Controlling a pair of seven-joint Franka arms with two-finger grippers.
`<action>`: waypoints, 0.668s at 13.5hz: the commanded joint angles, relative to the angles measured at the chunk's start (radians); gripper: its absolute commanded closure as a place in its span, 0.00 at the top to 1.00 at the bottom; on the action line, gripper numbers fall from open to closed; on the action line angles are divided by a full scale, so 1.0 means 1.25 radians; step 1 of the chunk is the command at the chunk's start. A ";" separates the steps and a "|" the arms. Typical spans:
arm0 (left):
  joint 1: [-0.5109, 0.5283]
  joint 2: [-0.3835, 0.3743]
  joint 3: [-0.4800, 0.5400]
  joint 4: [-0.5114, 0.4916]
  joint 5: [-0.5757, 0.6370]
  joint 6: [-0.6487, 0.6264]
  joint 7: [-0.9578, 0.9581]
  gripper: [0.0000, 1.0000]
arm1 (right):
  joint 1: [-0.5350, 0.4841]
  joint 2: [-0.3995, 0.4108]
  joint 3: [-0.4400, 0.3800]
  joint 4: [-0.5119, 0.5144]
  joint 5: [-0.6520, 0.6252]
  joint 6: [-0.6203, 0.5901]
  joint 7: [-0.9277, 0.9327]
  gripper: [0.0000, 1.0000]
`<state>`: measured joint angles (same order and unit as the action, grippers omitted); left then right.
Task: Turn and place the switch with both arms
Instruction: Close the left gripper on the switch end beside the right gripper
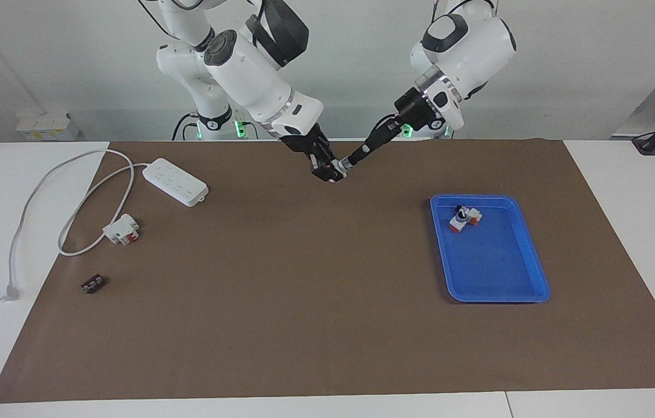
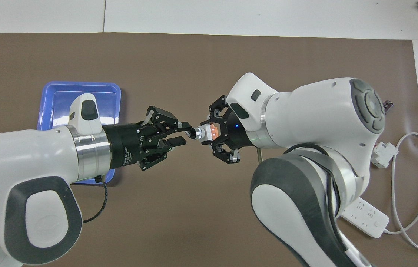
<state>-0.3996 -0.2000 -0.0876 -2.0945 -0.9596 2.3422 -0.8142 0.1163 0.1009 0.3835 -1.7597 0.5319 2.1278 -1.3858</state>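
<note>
The right gripper pinched the switch by its orange end, in the air above the brown mat near its robot-side edge. The left gripper had its fingertips around the switch's knob; whether they pressed it, I could not tell.

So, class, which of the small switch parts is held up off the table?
The switch gripped in the right end effector, up over the mat. The pieces in the tray and the white-red block rest down low.
</note>
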 commanded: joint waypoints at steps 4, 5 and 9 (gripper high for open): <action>-0.019 0.003 0.005 -0.017 -0.013 0.042 0.018 0.39 | 0.040 -0.017 -0.050 -0.019 0.043 0.017 -0.014 0.00; -0.019 0.004 0.005 -0.017 -0.013 0.043 0.018 0.39 | 0.052 -0.017 -0.060 -0.019 0.048 0.017 -0.015 0.00; -0.035 0.013 0.004 -0.015 -0.012 0.075 0.018 0.39 | 0.085 -0.017 -0.099 -0.019 0.058 0.018 -0.018 0.00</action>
<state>-0.4089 -0.1869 -0.0913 -2.1000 -0.9596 2.3823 -0.8070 0.2101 0.1006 0.2744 -1.7596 0.5693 2.1303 -1.3859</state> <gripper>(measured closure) 0.604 0.577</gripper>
